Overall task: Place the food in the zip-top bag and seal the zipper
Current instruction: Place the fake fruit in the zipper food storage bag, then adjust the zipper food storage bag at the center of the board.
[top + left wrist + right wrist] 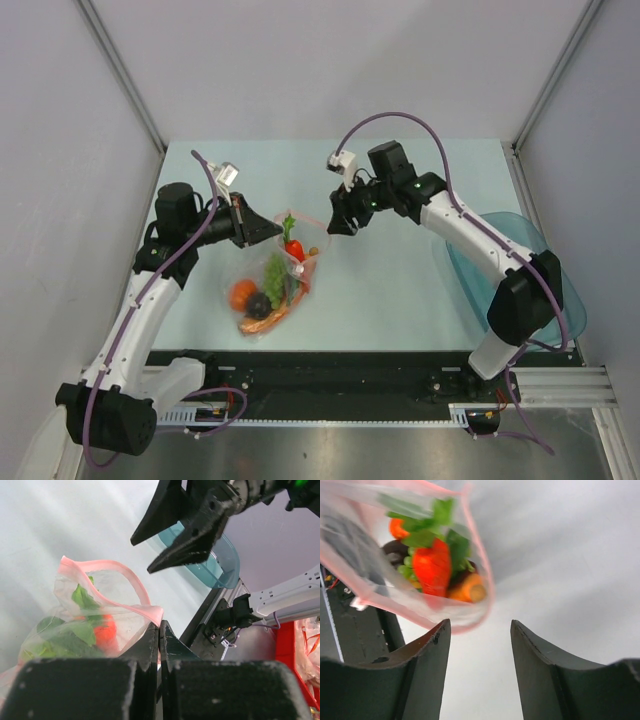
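The clear zip-top bag (272,285) lies on the table with its mouth held up. It holds the food: an orange-red fruit (243,293), a dark ball (260,305), green grapes (275,273), a carrot (268,321) and a red piece (294,248). My left gripper (272,232) is shut on the pink-red zipper (145,607) at the mouth's left end. My right gripper (334,224) is open and empty, just right of the mouth. In the right wrist view the gaping mouth (470,625) hangs just past my open gripper (480,630), apart from it.
A teal translucent bowl (520,262) sits at the right table edge, under my right arm; it also shows in the left wrist view (220,565). Grey walls enclose the table on three sides.
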`<act>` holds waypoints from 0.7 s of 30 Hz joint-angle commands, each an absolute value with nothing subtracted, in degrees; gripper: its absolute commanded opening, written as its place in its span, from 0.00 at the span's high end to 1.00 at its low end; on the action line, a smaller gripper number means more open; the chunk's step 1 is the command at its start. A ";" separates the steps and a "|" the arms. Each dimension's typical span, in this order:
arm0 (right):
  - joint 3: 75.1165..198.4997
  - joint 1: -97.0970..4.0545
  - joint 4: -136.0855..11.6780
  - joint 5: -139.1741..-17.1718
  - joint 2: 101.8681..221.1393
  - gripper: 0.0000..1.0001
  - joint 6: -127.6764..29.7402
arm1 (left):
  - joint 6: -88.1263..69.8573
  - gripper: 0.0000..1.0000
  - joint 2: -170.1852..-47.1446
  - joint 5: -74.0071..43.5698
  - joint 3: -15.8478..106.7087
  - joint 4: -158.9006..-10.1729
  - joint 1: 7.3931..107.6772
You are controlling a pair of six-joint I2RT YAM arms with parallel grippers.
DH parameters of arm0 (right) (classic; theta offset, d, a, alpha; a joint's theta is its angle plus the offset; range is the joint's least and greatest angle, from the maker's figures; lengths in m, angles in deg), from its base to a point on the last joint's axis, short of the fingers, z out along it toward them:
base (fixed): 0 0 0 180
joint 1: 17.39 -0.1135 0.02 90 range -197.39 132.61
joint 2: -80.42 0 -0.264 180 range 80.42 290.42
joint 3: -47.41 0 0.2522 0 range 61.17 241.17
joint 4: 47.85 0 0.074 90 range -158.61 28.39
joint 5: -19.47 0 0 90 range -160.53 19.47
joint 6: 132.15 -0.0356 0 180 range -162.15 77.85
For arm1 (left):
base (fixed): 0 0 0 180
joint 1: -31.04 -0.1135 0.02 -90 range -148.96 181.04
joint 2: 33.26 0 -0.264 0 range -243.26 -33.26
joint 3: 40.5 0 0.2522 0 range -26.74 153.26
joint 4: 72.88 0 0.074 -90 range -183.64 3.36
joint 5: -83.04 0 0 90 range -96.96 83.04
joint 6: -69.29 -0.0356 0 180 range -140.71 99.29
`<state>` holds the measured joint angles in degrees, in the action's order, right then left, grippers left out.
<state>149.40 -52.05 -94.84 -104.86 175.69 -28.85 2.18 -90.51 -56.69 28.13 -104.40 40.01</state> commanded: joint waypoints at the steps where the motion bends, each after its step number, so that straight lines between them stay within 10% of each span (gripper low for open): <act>1: 148.45 -50.79 -97.11 -106.03 177.53 0.44 -30.11 | 1.26 1.00 -88.81 -58.28 29.69 -102.64 39.82; 9: 148.71 -52.81 -98.08 -112.10 181.32 0.48 -31.08 | 0.47 0.99 -88.72 -57.93 29.77 -103.95 39.82; 13: 150.38 -52.99 -98.69 -115.70 181.41 1.00 -31.26 | -2.24 0.99 -88.19 -57.85 30.47 -106.41 39.82; 21: 159.33 -55.09 -95.72 -125.02 173.69 1.00 -39.07 | -9.73 0.99 -85.29 -55.39 36.45 -116.61 39.91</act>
